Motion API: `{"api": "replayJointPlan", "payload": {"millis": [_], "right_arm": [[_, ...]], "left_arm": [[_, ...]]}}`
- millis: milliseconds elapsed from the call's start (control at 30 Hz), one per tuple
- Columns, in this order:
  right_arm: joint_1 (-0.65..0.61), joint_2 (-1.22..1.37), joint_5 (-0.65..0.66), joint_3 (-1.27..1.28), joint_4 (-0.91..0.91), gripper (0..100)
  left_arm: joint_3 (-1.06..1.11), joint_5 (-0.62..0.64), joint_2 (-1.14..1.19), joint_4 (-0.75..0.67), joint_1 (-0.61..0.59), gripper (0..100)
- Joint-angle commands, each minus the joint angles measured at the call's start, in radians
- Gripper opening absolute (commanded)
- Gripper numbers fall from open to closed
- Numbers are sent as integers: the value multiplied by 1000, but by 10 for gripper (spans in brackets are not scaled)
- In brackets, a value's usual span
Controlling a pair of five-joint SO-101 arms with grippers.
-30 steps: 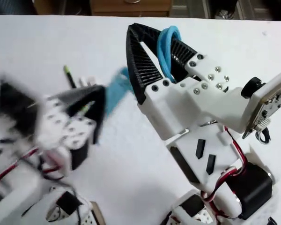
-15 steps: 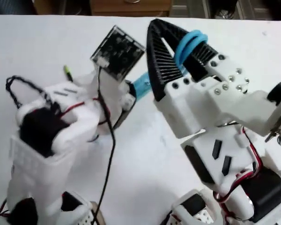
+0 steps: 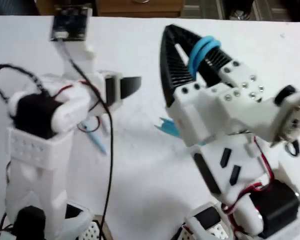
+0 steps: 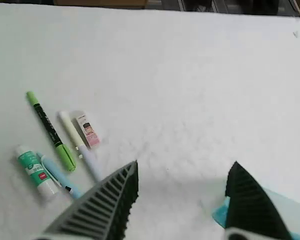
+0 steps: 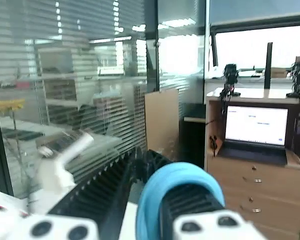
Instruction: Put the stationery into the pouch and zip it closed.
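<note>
The pouch lies flat on the white surface, mostly hidden under the right arm; none of the stationery is in it. The items lie in a loose cluster on the surface, apart from the pouch: a green marker, a white pen, a small eraser just beside that pen, a blue pen and a green-labelled tube. The left gripper hangs above the surface with its jaws wide apart, the cluster to one side and the pouch corner to the other. The right gripper is raised off the surface, tips together and holding nothing, with a blue band around one finger.
</note>
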Motion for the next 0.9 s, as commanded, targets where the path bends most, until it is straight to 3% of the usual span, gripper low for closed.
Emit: {"api": "replayJointPlan", "payload": {"millis": [0, 300, 533, 733, 867], "right_arm": [[2, 4, 5, 17, -1, 16], [-1, 7, 6, 107, -16, 16], [-18, 12, 8, 173, -246, 16], [-59, 45, 8, 170, -255, 16], [-53, 47, 8, 172, -255, 16]], "left_arm": [[-20, 12, -93, -3, -71, 298], [-17, -37, -321, 81, -209, 298], [71, -41, -372, 107, -222, 298], [232, -44, -377, 89, 8, 301], [245, -160, -378, 95, 248, 302]]}}
